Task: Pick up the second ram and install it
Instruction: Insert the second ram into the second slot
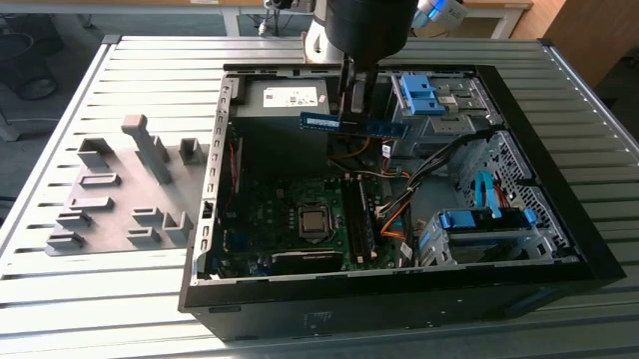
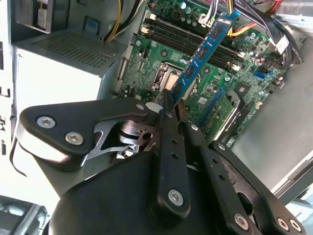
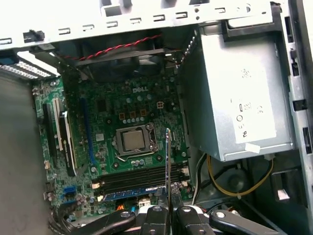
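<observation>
Over the computer case (image 1: 399, 303) on a slatted table (image 1: 150, 75), the arm (image 1: 370, 30) points down, hand (image 1: 354, 120) clamped on the second ram (image 1: 385, 128).

slatted metal table (image 1: 60, 277) | wooden furniture behind (image 1: 589, 30) | grey floor (image 1: 20, 153)

Quick count: one open black metal computer case (image 1: 399, 299), one green motherboard (image 3: 127, 112) with one square silver processor socket (image 3: 133, 140), and one boxy grey metal power supply (image 3: 239, 98). Two thin blue-green ram sticks: the second ram (image 1: 355, 124) pinched in the one black gripper (image 2: 171, 98), plus a seated stick (image 3: 132, 193). Two bright blue plastic drive latches (image 1: 424, 93), counting the other latch (image 1: 479, 221). Grey plastic holder blocks (image 1: 100, 179): roughly ten, can't count them exactly.
</observation>
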Robot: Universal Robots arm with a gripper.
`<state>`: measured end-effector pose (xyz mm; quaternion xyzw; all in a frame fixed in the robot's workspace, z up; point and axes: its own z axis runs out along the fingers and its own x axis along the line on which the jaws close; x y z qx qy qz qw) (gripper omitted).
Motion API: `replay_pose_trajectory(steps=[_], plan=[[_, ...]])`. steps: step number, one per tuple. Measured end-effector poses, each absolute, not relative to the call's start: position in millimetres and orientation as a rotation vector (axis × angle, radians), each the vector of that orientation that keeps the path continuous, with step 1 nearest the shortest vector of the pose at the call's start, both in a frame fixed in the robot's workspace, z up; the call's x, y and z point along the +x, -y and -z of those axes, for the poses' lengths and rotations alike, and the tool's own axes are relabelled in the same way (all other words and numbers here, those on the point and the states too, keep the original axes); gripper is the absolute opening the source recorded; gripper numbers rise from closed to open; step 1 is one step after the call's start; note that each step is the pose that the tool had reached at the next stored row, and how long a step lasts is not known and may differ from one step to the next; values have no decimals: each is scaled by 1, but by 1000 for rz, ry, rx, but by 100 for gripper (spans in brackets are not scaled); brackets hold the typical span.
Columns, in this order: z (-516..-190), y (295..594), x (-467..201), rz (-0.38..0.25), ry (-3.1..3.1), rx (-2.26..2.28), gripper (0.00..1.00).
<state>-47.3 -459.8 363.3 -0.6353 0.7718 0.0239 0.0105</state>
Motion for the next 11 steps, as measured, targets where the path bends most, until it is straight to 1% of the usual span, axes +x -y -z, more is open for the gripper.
replay_pose_trajectory(steps=[11], plan=[[-363, 460, -47, -73, -2511, -1847, 14]])
